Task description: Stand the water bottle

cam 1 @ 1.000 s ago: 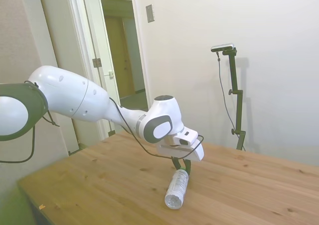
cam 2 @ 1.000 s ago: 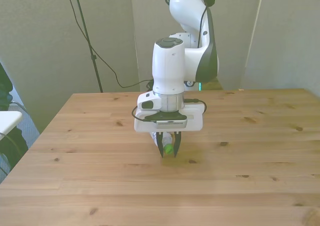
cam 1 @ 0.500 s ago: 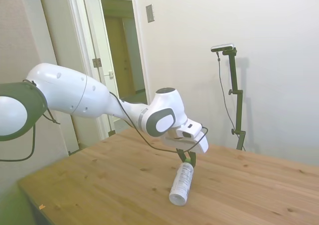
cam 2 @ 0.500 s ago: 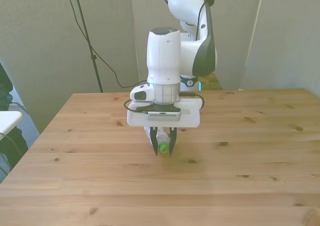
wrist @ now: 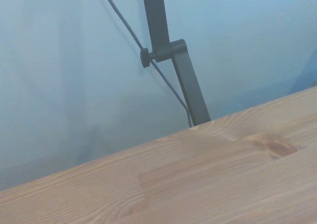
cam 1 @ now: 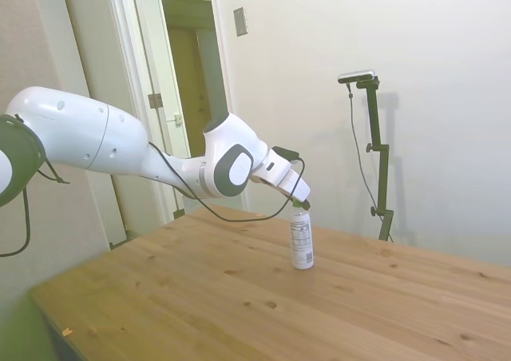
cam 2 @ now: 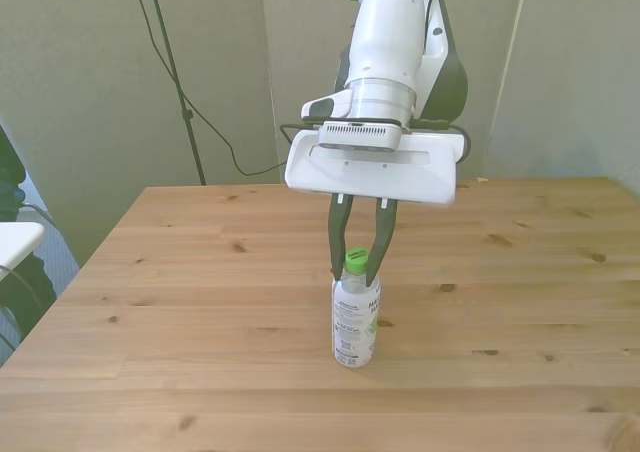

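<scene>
The small clear plastic water bottle with a green cap and a white printed label (cam 2: pixel 355 317) stands upright on the pale wooden plank table (cam 2: pixel 150 302), its base flat on the boards a little toward the near edge in the front view, at about 6 o'clock from the middle of the tabletop. In the side view the same bottle (cam 1: pixel 301 240) stands straight near the middle of the table, with its label facing the camera. The white Franka arm's dark two-finger gripper (cam 2: pixel 357 264) comes down at a slant from about 12 o'clock onto the bottle's top. Its two fingers (cam 2: pixel 337 234) sit on either side of the green cap and neck, clamped on it; in the side view the gripper (cam 1: pixel 302 206) meets the cap at the very top of the bottle. The wrist view shows only a stretch of bare tabletop (wrist: pixel 208 179) and a pale wall behind it, with a dark stand pole and its cable against the wall; the bottle is outside that picture.
</scene>
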